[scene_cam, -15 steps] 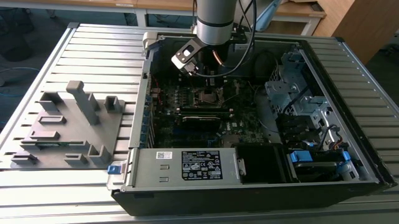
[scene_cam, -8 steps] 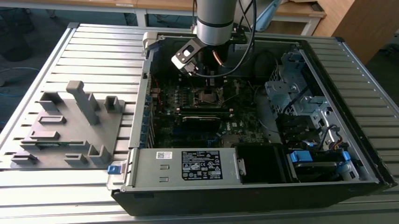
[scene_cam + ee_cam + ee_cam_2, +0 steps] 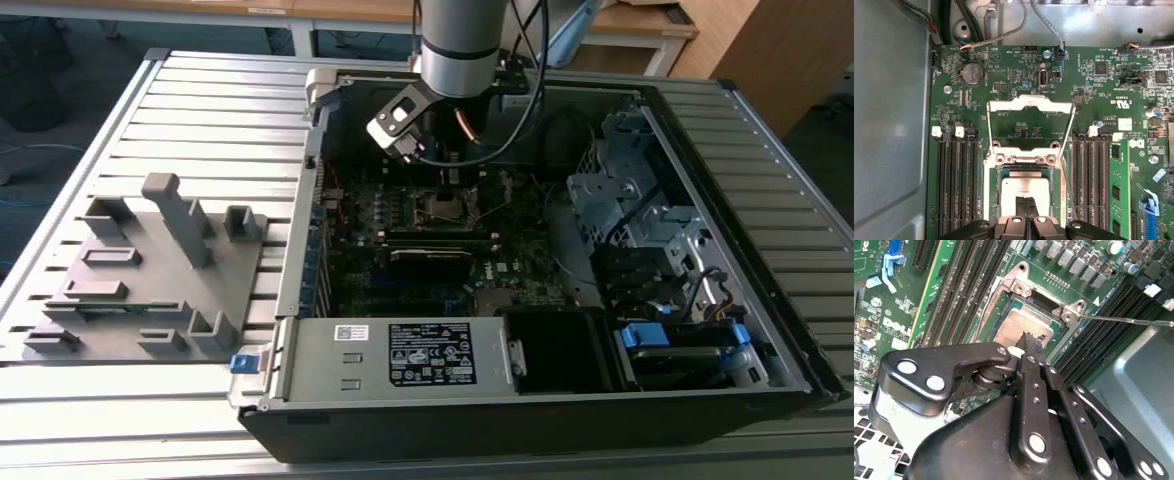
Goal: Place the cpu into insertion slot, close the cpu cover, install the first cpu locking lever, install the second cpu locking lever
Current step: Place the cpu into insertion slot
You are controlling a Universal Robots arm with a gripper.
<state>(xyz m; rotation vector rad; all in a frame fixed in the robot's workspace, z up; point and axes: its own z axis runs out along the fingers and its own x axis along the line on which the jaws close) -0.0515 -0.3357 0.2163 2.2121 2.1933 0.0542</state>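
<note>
The arm (image 3: 461, 40) reaches straight down from above into an open computer case (image 3: 534, 425), its wrist over the far half of the motherboard (image 3: 400, 290). A cable loops down beside it.

In both wrist views the claw (image 3: 1026, 206) (image 3: 1032, 342) points down at the cpu (image 3: 1026, 187), its two narrow dark fingertips pressed together with nothing between them. The tips sit on or just above the chip's metal top; which of the two I cannot tell.

The cpu lies flat in the insertion slot (image 3: 1026, 172). The cpu cover (image 3: 1031, 106) is swung open and stands tilted up off the board just beside the slot, green board showing through its window. Two thin wire levers (image 3: 1070, 145) stand free along either side of it. Rows of black memory slots (image 3: 956, 185) flank the slot on both sides, and a coin cell (image 3: 973, 74) sits farther up the board.

The case lies on its side on a slatted metal desk (image 3: 200, 110). On the exterior view's left, close beside the case, rests a grey fixture plate (image 3: 134, 270) with upright posts. A grey power supply (image 3: 400, 355) fills the near edge of the case, with drive bays (image 3: 627, 200) on the exterior view's right. Wooden furniture (image 3: 767, 50) stands beyond the desk.
</note>
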